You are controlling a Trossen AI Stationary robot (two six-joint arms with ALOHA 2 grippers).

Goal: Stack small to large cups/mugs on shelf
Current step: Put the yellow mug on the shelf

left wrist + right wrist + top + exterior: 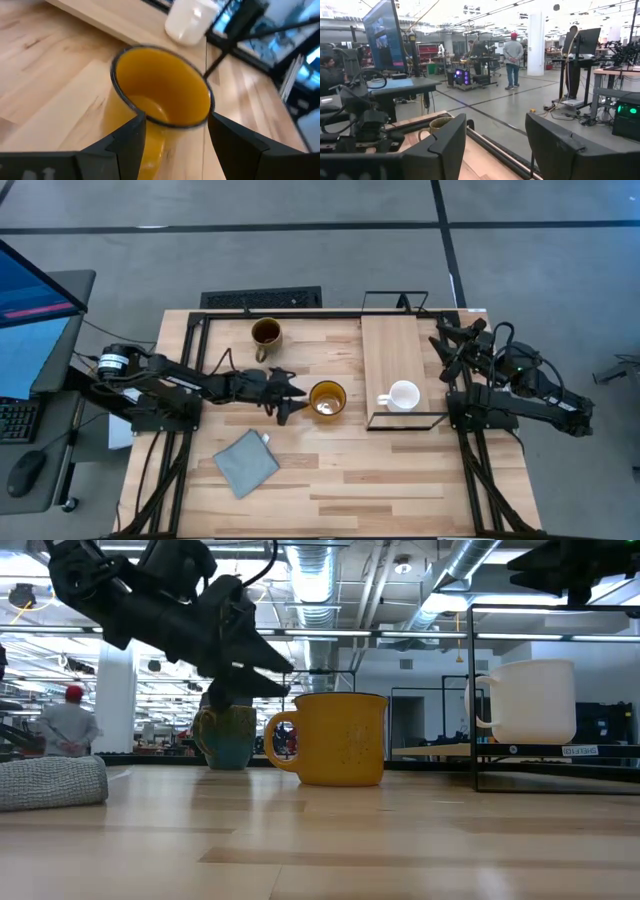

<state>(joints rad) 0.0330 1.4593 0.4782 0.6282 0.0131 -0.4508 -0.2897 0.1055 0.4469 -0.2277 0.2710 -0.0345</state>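
On the left of the wooden tabletop [400, 480], a grey-blue folded cloth [246, 463] lies near the front edge. Behind it the left gripper [297, 399] reaches in with its dark fingers [131, 142] spread, just short of the glossy amber-yellow mug [327, 399]; its wrist view shows the mug's rim between the tips, though whether they touch it is unclear. The dark brown-olive mug [266, 333] stands well back. In the low view it is partly hidden behind the left gripper's fingers. To the right, the small white mug [402, 396] sits at the near end of the narrow light wooden shelf board [392, 350] on its thin black wire frame. The right gripper [444, 340] hovers beside the shelf's far right edge, fingers parted. Its wrist view looks away across the room, where a person stands, and catches only the brown mug.
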